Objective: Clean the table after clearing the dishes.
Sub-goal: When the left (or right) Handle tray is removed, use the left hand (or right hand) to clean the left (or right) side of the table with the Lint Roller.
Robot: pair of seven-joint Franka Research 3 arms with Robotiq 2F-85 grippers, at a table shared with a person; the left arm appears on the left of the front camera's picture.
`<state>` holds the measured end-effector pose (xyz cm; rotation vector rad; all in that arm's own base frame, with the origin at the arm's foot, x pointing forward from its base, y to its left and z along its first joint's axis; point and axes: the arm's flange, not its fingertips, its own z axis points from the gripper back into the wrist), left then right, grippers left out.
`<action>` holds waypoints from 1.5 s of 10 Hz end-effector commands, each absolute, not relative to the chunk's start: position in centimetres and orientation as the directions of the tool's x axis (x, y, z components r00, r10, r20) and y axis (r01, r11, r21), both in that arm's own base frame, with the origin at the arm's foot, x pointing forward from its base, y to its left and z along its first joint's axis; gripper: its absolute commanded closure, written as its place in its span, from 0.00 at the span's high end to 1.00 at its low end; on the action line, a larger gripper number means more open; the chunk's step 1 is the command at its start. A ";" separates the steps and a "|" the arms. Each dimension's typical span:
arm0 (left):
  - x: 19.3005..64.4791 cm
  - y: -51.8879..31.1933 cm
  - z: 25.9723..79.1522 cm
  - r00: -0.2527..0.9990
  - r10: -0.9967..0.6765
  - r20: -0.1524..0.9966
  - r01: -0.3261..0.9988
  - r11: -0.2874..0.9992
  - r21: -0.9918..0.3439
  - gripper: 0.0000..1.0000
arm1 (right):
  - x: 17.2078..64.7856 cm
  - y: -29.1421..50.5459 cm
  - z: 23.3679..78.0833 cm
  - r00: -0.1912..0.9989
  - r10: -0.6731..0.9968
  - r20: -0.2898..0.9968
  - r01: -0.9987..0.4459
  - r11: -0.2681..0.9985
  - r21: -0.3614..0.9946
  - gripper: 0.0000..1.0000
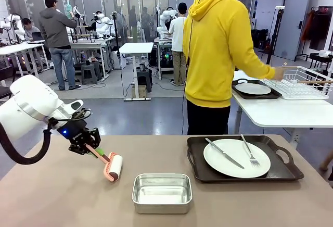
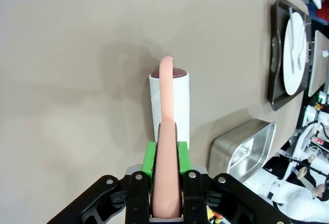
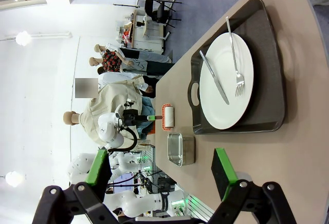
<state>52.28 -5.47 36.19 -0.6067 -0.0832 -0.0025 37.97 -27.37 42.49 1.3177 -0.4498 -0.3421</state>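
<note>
A busy lab is seen beyond the taupe worktop [image 1: 62, 196], where the left gripper [image 1: 93, 149] is clamped shut on a lint roller [image 1: 113, 167], its head at the surface, apparently for cleaning; one tray [image 1: 283, 174] with a plate [image 1: 229, 159] is not yet cleared. In the left wrist view, the pink handle [image 2: 167, 183] is pinched between green pads [image 2: 147, 157]. In the right wrist view, the right gripper [image 3: 162, 167] is held wide open and empty, facing that tray.

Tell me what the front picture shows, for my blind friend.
The robot's left tool holds a pink lint roller on the table. A steel pan sits beside it; a tray with a plate, knife and fork lies to the right. A person in yellow stands behind.
</note>
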 end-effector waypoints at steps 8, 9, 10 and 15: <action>47.3 9.6 33.9 0.993 0.078 0.083 -0.048 0.949 -0.310 0.21 | 37.7 -27.3 42.7 0.869 -0.480 0.125 -0.014 0.229 0.973 1.00; 47.1 10.8 33.9 0.993 0.096 0.075 -0.075 0.967 -0.243 0.21 | 37.7 -27.3 42.7 0.869 -0.480 0.125 -0.014 0.229 0.973 1.00; 47.0 12.1 33.8 0.990 0.131 0.051 -0.121 0.980 -0.159 0.21 | 37.7 -27.3 42.7 0.869 -0.480 0.125 -0.014 0.229 0.973 1.00; 46.5 12.9 36.0 0.989 0.127 0.070 -0.123 0.990 -0.064 0.21 | 37.7 -27.3 42.7 0.869 -0.480 0.125 -0.014 0.229 0.973 1.00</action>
